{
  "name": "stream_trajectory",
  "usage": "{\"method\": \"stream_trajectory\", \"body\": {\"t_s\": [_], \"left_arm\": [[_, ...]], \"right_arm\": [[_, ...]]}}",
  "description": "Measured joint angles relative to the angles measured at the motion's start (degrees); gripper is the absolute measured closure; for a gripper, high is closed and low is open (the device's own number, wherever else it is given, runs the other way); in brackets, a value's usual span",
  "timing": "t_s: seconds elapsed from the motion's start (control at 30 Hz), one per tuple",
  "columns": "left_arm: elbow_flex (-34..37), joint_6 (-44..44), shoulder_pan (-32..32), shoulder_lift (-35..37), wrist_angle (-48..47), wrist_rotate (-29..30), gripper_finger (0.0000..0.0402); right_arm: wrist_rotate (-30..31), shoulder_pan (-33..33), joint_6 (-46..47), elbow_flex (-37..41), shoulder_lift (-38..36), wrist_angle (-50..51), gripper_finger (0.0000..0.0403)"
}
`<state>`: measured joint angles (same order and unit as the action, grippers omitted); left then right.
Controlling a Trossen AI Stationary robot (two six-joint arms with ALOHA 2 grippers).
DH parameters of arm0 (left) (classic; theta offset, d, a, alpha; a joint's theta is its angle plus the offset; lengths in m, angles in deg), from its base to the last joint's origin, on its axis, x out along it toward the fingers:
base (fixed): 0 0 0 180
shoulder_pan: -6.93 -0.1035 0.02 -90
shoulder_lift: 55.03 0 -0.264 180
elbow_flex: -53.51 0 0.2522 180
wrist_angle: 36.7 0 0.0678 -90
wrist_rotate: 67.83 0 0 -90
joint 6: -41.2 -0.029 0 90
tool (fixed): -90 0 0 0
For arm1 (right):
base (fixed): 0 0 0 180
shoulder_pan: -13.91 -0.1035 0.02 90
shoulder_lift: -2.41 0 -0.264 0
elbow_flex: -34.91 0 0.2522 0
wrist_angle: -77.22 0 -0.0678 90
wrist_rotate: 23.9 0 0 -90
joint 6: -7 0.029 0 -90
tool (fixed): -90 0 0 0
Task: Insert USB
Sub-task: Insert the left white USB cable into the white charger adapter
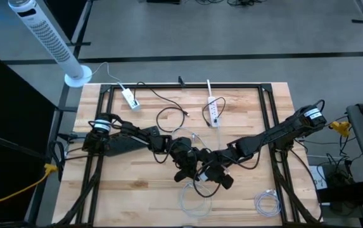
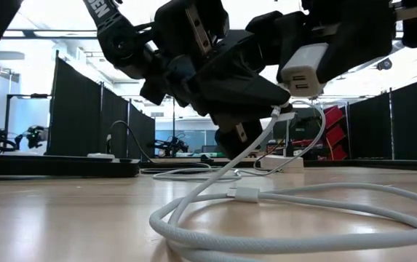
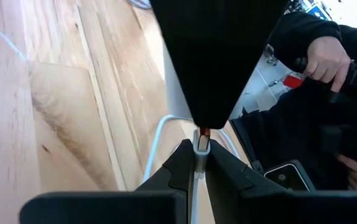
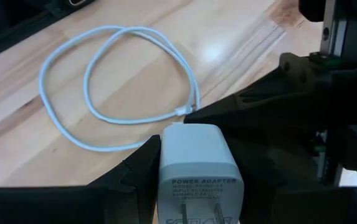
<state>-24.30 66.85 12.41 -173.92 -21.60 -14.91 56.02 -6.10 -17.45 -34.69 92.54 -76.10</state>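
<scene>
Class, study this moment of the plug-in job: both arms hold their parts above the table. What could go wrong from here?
1. The left claw pinches the body of the white cable plug; a slight tilt could make it miss the port.
2. The right claw grips the power adapter by its sides; pushing could make it slip.
3. The looped cable trails on the table and may drag on the plug.

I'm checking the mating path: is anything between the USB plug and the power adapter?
Nothing visible. The left gripper holds the USB plug; the right gripper holds the power adapter, ports visible.
</scene>
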Motion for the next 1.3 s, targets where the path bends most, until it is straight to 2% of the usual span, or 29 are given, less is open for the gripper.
{"method": "stream_trajectory", "body": {"t_s": [0.1,0.37,0.53,0.77,1.3], "left_arm": [[0.0,0.0,0.0,0.0,-0.6,0.0,0.0384],[0.0,0.3,0.1,0.0,-0.4,0.8,0.0384],[0.0,-0.2,0.1,0.1,-0.2,1.0,0.0384],[0.0,-0.7,0.2,0.2,0.8,2.7,0.0384],[0.1,-0.5,0.1,0.7,1.8,3.5,0.0384]], "right_arm": [[0.4,0.0,0.1,0.0,0.0,0.1,0.0262],[10.4,-0.3,-0.1,-1.8,-0.1,0.6,0.0262],[11.9,-0.4,2.7,-3.8,-0.4,3.4,0.0262],[24.4,-0.6,9.0,-3.9,-0.4,4.5,0.0262],[25.1,-2.7,11.1,-2.9,-0.4,4.4,0.0262]]}}
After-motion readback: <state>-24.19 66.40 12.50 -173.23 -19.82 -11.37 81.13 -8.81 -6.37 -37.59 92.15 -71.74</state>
